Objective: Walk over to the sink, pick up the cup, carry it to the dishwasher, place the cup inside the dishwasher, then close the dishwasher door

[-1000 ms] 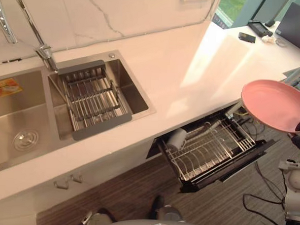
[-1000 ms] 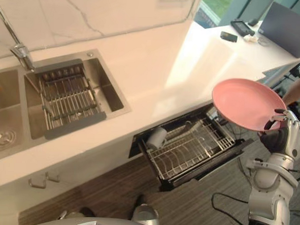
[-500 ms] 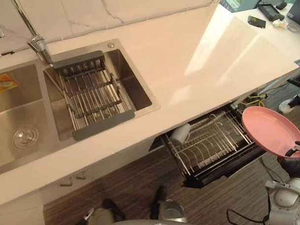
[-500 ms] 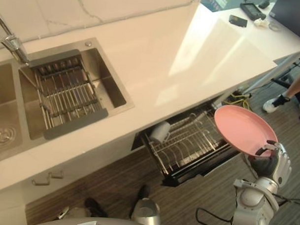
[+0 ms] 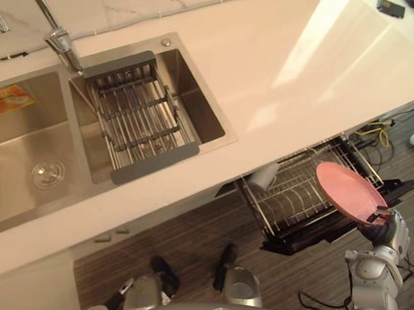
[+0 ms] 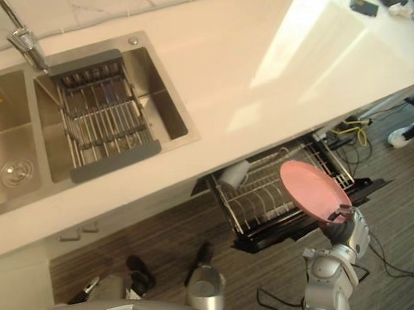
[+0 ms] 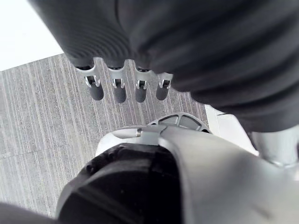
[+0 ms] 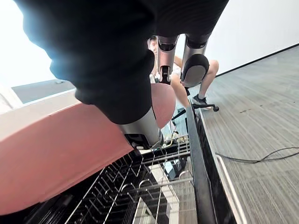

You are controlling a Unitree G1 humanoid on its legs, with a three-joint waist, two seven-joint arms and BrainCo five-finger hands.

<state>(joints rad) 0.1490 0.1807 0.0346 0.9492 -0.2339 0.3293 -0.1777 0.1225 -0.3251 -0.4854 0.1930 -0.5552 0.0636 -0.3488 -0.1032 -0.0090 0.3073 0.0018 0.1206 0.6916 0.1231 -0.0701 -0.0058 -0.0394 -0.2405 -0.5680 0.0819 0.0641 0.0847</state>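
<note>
1 pink plate (image 6: 313, 189) clamped in right hand (image 6: 347, 229), tilted above dishwasher rack (image 6: 256, 201), left hand (image 7: 117, 88) fingers straight

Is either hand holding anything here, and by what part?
The right hand pinches the pink plate by its near rim, over the open dishwasher rack. The left hand holds nothing.

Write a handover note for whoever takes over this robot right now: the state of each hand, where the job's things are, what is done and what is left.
Right hand: shut on the pink plate, holding it tilted just above the dishwasher rack.
Left hand: fingers straight, holding nothing, over the floor.
A white cup lies in the rack at the end nearer the sink.
Done: cup in the rack, plate at the dishwasher.
Left: set the plate in the rack, let go, shut the door, which is open.
</note>
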